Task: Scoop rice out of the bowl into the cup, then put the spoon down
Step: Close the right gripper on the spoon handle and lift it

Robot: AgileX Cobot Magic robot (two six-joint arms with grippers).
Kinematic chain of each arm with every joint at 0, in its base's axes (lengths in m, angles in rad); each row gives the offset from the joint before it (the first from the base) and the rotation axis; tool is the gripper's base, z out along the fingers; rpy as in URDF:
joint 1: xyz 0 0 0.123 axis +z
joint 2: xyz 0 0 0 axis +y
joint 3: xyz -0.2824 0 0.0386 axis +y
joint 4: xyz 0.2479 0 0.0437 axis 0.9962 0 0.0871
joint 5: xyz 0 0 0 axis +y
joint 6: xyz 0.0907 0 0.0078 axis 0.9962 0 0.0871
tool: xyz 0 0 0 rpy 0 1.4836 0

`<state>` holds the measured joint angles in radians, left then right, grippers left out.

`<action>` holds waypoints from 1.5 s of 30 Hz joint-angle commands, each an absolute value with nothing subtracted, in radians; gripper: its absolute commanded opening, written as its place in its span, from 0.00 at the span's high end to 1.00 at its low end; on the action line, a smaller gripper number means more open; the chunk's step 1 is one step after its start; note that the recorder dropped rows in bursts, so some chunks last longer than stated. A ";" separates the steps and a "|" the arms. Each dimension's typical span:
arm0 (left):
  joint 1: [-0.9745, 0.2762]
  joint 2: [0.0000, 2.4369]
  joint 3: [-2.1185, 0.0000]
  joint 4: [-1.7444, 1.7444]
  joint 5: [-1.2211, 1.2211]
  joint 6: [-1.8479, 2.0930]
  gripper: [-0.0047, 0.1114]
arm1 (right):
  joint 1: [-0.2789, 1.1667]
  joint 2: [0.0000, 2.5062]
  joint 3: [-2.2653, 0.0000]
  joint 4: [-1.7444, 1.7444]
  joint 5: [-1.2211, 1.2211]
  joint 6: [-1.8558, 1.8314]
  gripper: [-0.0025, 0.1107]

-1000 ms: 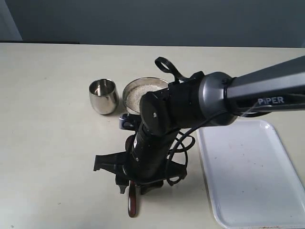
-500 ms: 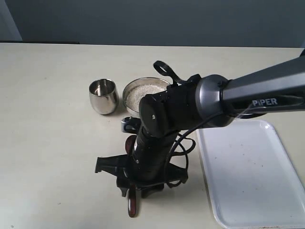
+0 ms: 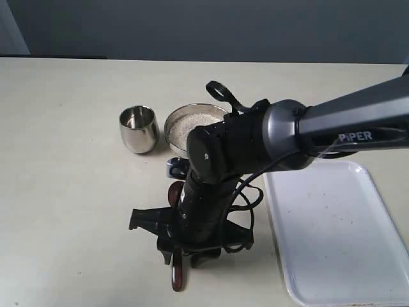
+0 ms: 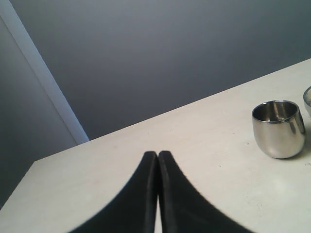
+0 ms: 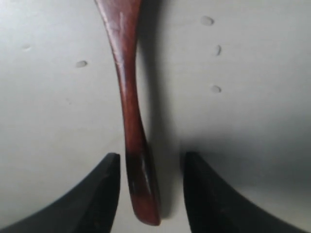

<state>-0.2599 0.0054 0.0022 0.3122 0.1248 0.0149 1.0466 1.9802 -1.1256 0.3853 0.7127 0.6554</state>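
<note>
Wooden spoon [image 5: 125, 87] lies flat between spread jaws of your right gripper [image 5: 150, 158], ungripped; centre handle, then close gently. Left gripper [image 4: 158, 155] clamped shut.

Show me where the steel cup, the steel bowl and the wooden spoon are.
steel cup [image 3: 138, 130], exterior view, on its rounded side.
steel bowl [image 3: 192, 106], exterior view, on its rim.
wooden spoon [image 5: 129, 107], right wrist view, on its handle.

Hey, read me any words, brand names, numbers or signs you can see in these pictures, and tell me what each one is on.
"PIPER": white capitals on the grey link of the right arm, exterior view.
No other text: the cup, bowl, spoon and white tray bear no lettering, and neither wrist view shows any.
</note>
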 commanded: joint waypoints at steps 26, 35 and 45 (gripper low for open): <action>-0.260 0.000 0.000 0.311 0.123 0.008 0.96 | 1.068 2.121 -1.324 0.309 0.980 0.654 0.61; -0.260 0.000 0.000 0.311 0.123 0.008 0.96 | 1.082 2.121 -1.373 0.233 1.012 0.649 0.99; -0.260 0.000 0.000 0.311 0.123 0.008 0.96 | 1.129 2.050 -1.373 0.075 1.016 0.649 0.99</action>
